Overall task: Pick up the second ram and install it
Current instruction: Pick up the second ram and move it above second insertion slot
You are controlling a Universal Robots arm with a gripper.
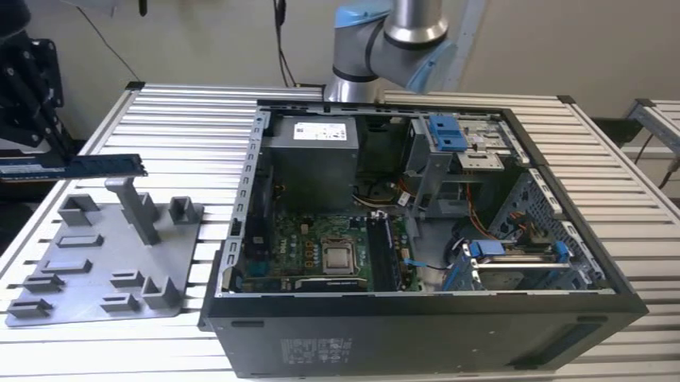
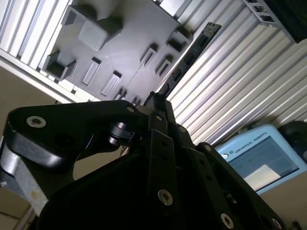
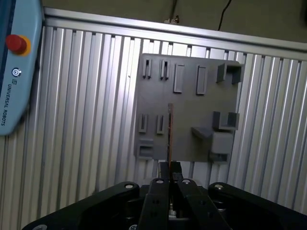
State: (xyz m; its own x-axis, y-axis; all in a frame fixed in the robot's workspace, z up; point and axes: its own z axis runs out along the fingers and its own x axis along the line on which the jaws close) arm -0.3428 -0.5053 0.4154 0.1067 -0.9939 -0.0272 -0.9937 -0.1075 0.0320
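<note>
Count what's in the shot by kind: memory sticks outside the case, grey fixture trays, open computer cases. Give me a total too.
Memory stick outside the case: 1, the second ram, clamped in the gripper
Grey fixture tray: 1
Open computer case: 1
Total: 3

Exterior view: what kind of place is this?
Probably a robot lab's workbench for building computers: an open computer case lies on a ribbed metal table, a robot arm stands behind it, and the end effector holds the second ram over a grey fixture tray.
</note>
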